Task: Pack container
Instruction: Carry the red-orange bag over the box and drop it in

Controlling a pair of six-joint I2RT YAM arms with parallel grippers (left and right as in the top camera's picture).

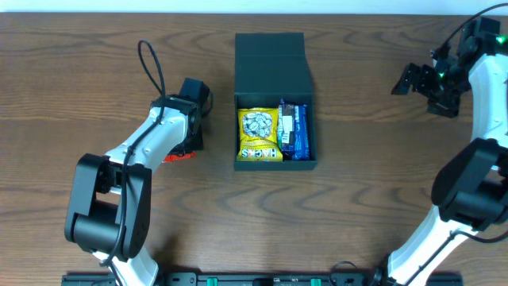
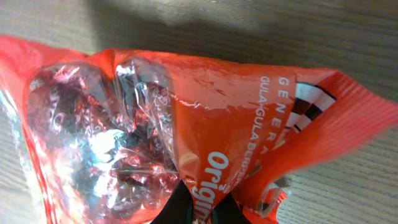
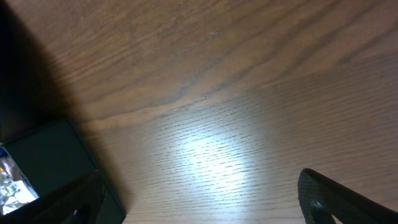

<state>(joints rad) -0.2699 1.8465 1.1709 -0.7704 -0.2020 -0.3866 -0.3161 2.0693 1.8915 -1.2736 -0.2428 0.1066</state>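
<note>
Container [image 1: 270, 56] open mid-table, right of left end effector [image 1: 184, 147], apparently pinching orange packet [image 2: 205, 124].

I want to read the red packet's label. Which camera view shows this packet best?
The left wrist view: the red packet fills it, print legible. Overhead shows only its red edge under the left arm. The right wrist view shows none.

Open container [image 1: 271, 56] (yellow packet [image 1: 260, 135], blue packet [image 1: 294, 131] inside), left claw [image 1: 189, 147] over orange packet [image 1: 179, 156]
</note>
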